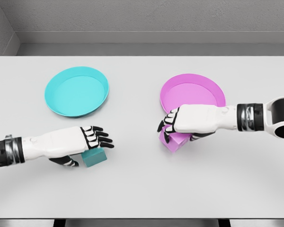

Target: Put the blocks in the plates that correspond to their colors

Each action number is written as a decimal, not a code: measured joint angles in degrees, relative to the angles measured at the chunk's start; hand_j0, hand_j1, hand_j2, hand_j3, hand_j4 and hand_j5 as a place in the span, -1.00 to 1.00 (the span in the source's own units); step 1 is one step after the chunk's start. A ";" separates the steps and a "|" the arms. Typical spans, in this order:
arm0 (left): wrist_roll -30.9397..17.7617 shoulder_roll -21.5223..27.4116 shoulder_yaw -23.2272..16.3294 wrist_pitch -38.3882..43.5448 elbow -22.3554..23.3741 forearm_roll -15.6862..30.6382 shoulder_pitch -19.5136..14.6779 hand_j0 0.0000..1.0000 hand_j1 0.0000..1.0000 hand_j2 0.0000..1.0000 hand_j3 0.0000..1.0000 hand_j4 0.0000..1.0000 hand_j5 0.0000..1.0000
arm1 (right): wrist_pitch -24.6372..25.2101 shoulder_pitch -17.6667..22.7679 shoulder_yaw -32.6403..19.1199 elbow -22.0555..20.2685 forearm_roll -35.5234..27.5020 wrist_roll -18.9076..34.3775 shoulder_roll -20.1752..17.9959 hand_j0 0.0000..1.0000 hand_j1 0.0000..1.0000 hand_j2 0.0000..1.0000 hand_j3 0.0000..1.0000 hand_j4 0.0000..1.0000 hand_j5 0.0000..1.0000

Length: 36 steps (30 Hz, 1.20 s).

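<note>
Table (142,189) looks matt, smooth, pale grey, no gloss. Teal plate (61,106) & pink plate (217,92) look like smooth plastic w/ soft sheen; both blocks, teal (95,158) & pink (176,143), matt. Hands (97,138) glossy white shell, black joints, metal-look wrist bands

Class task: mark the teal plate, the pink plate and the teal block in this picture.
teal plate (75,92), head view, on its flat inner floor.
pink plate (189,92), head view, on the bare floor above the right arm.
teal block (95,158), head view, on its front face below the left hand.
</note>
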 measured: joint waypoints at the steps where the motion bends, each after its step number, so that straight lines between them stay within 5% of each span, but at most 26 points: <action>1: -0.03 0.00 -0.02 0.00 0.02 -0.24 -0.18 1.00 1.00 1.00 1.00 1.00 1.00 | 0.35 0.00 -0.33 0.02 -0.05 -0.01 0.00 0.03 0.03 0.03 0.03 0.03 0.03; 12: -1.05 0.00 -1.46 -0.01 0.00 -2.36 -2.29 1.00 1.00 1.00 1.00 1.00 1.00 | 12.03 0.79 -4.80 0.06 -0.43 -0.30 -0.24 0.03 0.03 0.03 0.03 0.03 0.03; 19: -2.28 0.28 -1.51 -0.01 -0.03 -2.43 -2.73 0.32 0.32 0.32 0.32 0.32 0.32 | 23.17 0.70 -6.34 0.06 -0.52 -0.53 -0.15 0.04 0.04 0.04 0.04 0.04 0.04; 31: -2.36 0.83 -1.45 0.09 -0.06 -1.83 -2.81 -0.02 -0.02 -0.02 -0.02 -0.02 -0.02 | 37.21 0.61 -6.13 0.19 -0.73 -1.51 1.08 0.07 0.07 0.07 0.07 0.07 0.07; 32: -2.37 0.98 -1.44 0.07 -0.06 -1.90 -3.08 -0.02 -0.02 -0.02 -0.02 -0.02 -0.02 | 37.61 0.61 -6.07 0.21 -0.74 -1.52 1.20 0.25 0.25 0.25 0.25 0.25 0.25; 34: -2.37 1.22 -1.44 0.03 -0.09 -1.97 -3.95 -0.03 -0.03 -0.03 -0.03 -0.03 -0.03 | 38.55 0.53 -5.99 0.22 -0.76 -1.53 1.45 1.00 1.00 1.00 1.00 1.00 1.00; 36: -2.36 1.35 -1.41 0.02 -0.10 -1.99 -4.92 -0.09 -0.09 -0.09 -0.09 -0.09 -0.09 | 39.65 0.61 -5.95 0.23 -0.75 -1.54 1.94 1.00 1.00 1.00 1.00 1.00 1.00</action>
